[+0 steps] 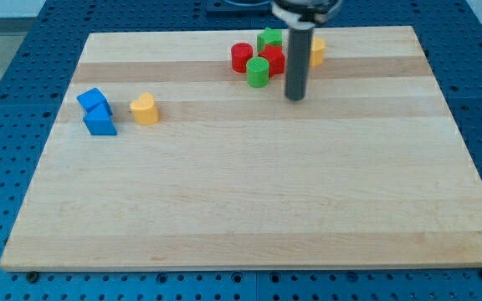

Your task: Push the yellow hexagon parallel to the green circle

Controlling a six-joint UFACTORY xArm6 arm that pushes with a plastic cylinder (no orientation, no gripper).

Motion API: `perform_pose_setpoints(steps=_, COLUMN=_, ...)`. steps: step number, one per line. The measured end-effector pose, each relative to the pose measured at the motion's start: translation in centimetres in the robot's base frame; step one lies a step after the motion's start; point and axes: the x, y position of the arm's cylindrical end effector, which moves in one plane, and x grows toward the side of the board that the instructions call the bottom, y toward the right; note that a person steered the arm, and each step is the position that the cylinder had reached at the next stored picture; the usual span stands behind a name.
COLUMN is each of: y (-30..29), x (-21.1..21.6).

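Note:
The yellow hexagon (315, 50) sits near the view's top, partly hidden behind my rod. The green circle (258, 72) stands to its left and slightly lower. My tip (295, 97) rests on the board just below and left of the yellow hexagon, to the right of the green circle, apart from both. Between them lie a red block (274, 58) and a green block (269, 38), packed close together.
A yellow heart-shaped block (145, 109) and two blue blocks (97, 112) lie at the view's left. The wooden board (249, 209) lies on a blue perforated table (7, 75).

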Motion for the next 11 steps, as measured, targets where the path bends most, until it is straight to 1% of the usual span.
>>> perform_pose_setpoints(steps=1, y=3.6, x=-2.4)
perform_pose_setpoints(steps=2, y=5.7, x=-5.5)
perform_pose_setpoints(steps=4, y=5.8, x=-12.4)
perform_pose_setpoints(steps=5, y=4.3, x=-13.9)
perform_pose_setpoints(steps=6, y=2.5, x=-13.9)
perform_pose_setpoints(steps=7, y=2.3, x=-13.8)
perform_pose_setpoints(steps=10, y=2.5, x=-10.5)
perform_pose_setpoints(steps=11, y=3.0, x=-8.7)
